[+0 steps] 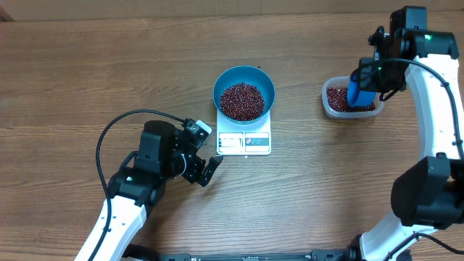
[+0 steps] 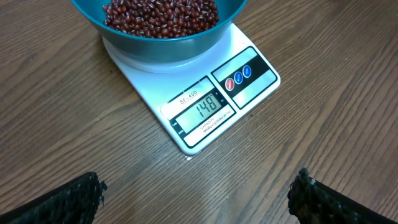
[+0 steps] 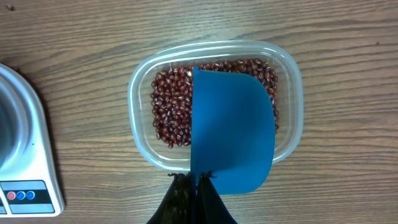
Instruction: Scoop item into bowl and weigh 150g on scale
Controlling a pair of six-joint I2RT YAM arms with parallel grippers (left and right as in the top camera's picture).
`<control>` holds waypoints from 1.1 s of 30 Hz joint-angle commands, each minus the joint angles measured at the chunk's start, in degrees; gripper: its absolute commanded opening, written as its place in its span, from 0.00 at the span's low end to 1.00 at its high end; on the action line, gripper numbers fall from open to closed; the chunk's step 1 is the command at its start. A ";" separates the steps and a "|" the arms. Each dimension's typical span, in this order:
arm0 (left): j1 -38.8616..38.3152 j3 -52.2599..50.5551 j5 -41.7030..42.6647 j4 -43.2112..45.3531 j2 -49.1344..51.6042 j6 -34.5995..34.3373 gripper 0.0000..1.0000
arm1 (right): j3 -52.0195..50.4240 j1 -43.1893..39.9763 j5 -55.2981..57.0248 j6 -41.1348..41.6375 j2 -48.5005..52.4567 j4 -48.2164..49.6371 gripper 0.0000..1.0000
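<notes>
Nearest, on the left, the left gripper (image 2: pixel 198 198) hangs just short of the small white square digital scale (image 1: pixel 244 143). Its fingers are spread fully and hold nothing, probably parked so its camera faces the display (image 2: pixel 202 109), which reads 148, just under target. On the scale sits the round deep blue bowl (image 1: pixel 269 83) with its heap of small dark red-brown beans (image 1: pixel 242 101). Far right, the right gripper (image 3: pixel 194 186) is clamped tight on the small blue plastic scoop (image 3: pixel 233 137), held over the clear plastic tub (image 3: pixel 140 87) of beans, seemingly for a top-up. Whether it carries any I can't tell.

Bare table (image 1: pixel 299 116) between scale (image 1: pixel 244 143) and tub (image 1: pixel 327 101), blue scoop (image 1: pixel 360 91) low over the tub's opening
</notes>
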 commanded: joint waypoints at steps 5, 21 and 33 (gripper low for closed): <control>0.37 -0.33 -0.20 0.07 0.26 -0.81 1.00 | -3.19 0.09 0.55 -0.87 0.55 2.99 0.04; 0.37 -0.33 -0.20 0.07 0.26 -0.81 1.00 | -5.57 0.15 -2.51 -0.87 3.54 6.19 0.04; 0.37 -0.33 -0.20 0.07 0.26 -0.81 1.00 | -5.57 0.15 -6.45 -1.07 3.54 6.01 0.04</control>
